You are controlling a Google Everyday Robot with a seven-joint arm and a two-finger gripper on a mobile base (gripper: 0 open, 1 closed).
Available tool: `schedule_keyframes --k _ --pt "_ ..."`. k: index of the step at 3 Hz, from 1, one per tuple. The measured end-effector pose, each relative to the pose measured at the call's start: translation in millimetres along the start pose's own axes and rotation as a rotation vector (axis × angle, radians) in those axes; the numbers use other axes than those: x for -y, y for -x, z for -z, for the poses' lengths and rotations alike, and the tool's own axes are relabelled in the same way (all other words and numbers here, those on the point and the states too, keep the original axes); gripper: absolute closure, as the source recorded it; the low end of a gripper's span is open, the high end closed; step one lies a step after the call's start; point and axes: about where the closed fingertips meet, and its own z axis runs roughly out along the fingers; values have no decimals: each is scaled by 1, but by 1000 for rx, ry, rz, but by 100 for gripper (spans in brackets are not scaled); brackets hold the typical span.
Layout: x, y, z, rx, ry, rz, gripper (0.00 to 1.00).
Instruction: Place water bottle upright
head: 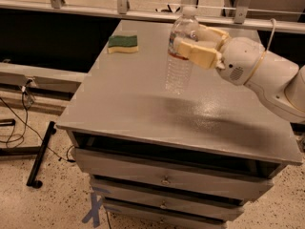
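Its label (175, 56) partly hidden — claw (188, 38) clasps water bottle (178, 73).

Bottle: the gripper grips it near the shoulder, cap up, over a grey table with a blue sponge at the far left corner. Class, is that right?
No. The camera view shows the sponge is green on yellow, not blue. The rest holds: the gripper grips the bottle near the shoulder, cap up, over the grey table.
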Motion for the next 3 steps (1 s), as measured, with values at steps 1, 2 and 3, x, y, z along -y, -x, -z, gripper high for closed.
schedule_keyframes --k 1,2,3 --pt "-16 -5 -5 -27 73 145 100" --pt "-23 -18 -4 -72 111 211 100" --pt "-27 -31 -2 -88 118 218 100"
